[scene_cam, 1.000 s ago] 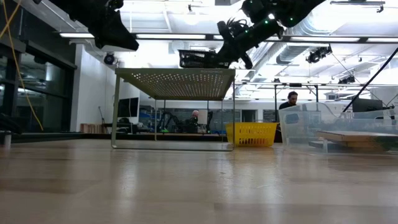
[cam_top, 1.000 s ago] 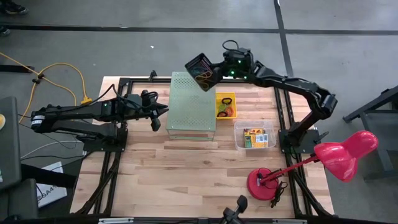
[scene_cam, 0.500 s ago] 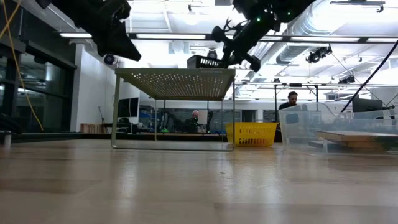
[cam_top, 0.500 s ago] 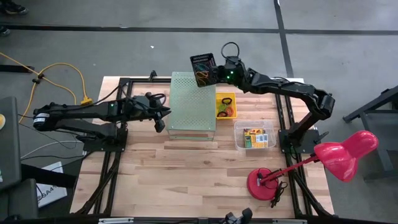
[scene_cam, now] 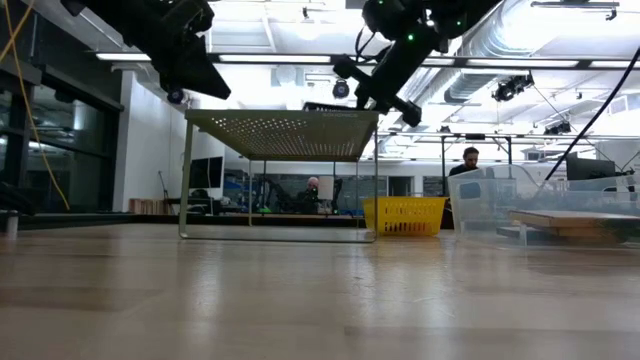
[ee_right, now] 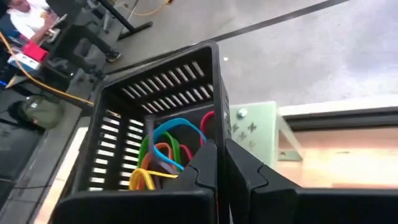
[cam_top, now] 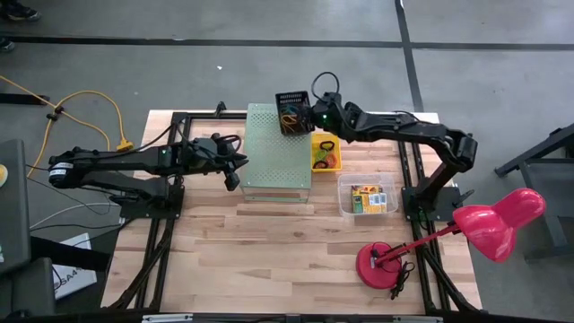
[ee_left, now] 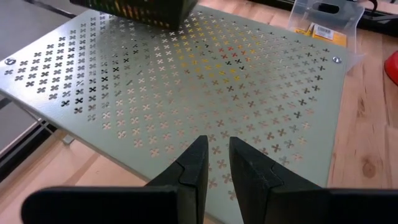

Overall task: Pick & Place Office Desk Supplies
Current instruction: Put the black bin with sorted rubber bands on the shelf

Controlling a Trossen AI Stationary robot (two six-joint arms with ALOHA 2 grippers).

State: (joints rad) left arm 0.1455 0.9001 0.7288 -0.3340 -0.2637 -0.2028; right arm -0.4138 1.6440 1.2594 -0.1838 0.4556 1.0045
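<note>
A wooden table is seen from above, with one dark arm reaching in from each side. On the left, the left gripper hovers at the left edge of a pale-green perforated box that stands near the table's middle; its wrist view shows its two fingers slightly apart, with a narrow gap between them and nothing held, above the box's cross-punched top. Moving right, the right gripper is at the far right corner of that box, its jaws pinching the wall of a small black slatted basket. In the right wrist view the basket holds a tangle of elastic bands in blue, green, orange, yellow and red. From table height the basket shows only as a dark edge just above the box top; whether it touches the top cannot be told. Just beside the box on the right sits a yellow basket with band loops in it, black and orange among them. Nearer the front right is a clear tub holding yellow-and-green crayon boxes. At the front right corner stands a pink lamp. Beyond the table, a person shows far off in the room.
</note>
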